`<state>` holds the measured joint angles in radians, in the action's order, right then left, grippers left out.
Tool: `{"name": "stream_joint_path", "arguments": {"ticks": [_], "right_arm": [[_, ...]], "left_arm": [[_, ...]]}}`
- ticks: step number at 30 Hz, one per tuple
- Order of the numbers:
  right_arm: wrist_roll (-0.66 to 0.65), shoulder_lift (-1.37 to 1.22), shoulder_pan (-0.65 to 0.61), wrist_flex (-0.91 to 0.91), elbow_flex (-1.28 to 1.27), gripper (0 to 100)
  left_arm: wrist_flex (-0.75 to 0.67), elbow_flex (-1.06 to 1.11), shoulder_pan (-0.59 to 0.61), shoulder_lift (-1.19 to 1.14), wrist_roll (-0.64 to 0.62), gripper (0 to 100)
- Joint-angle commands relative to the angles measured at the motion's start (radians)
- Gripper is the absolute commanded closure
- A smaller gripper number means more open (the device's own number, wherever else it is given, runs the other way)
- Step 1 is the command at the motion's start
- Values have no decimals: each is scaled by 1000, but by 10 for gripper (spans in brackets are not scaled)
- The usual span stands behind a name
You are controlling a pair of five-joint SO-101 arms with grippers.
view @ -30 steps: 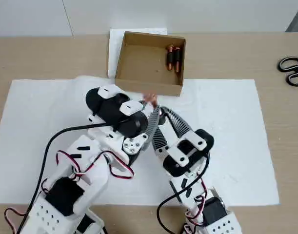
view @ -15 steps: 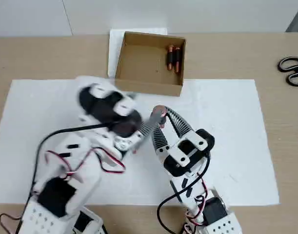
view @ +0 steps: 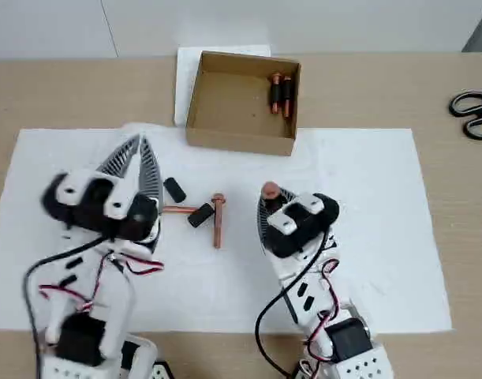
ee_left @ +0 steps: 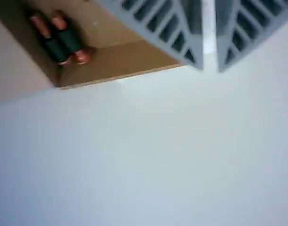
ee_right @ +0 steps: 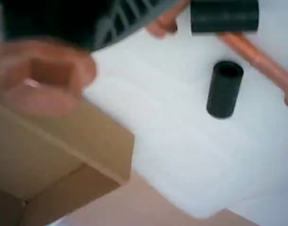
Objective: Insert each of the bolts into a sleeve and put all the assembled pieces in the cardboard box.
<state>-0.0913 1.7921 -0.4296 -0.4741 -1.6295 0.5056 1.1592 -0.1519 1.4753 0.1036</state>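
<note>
Copper bolt (view: pixel 269 189) pinched in right hand (view: pixel 266 200), head sticking out.

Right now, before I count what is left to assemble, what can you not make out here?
1. High view: the shaft of the copper bolt held by the right hand is hidden by that hand; sleeve on it or not, unclear.
2. Right wrist view: that bolt's head is blurred, too near the camera.
3. High view: the black plastic sleeve lies at a second copper bolt; threaded or merely beside, too small.
</note>
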Motion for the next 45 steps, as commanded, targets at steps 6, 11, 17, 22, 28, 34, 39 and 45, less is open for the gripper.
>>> {"name": "stream_joint_path", "arguments": {"ticks": [6,11,17,22,28,34,39,45], "right_arm": [[38,-202,173,18,258,994],[44,-595,248,220,427,994],[44,-1193,252,283,781,994],[44,-1639,252,311,1154,994],[44,-2046,251,395,1565,994],[46,-2381,226,455,1898,994],[46,-2594,177,460,2113,994],[44,-2770,143,450,2302,991]], "left_arm": [[-133,318,26,176,-3,994],[-135,377,26,218,-3,994],[-137,437,29,307,-64,994],[-183,473,95,342,-64,994],[-339,518,180,341,-66,994],[-338,518,178,341,-66,994],[-338,519,180,341,-66,994],[-338,519,180,341,-66,994]]}}
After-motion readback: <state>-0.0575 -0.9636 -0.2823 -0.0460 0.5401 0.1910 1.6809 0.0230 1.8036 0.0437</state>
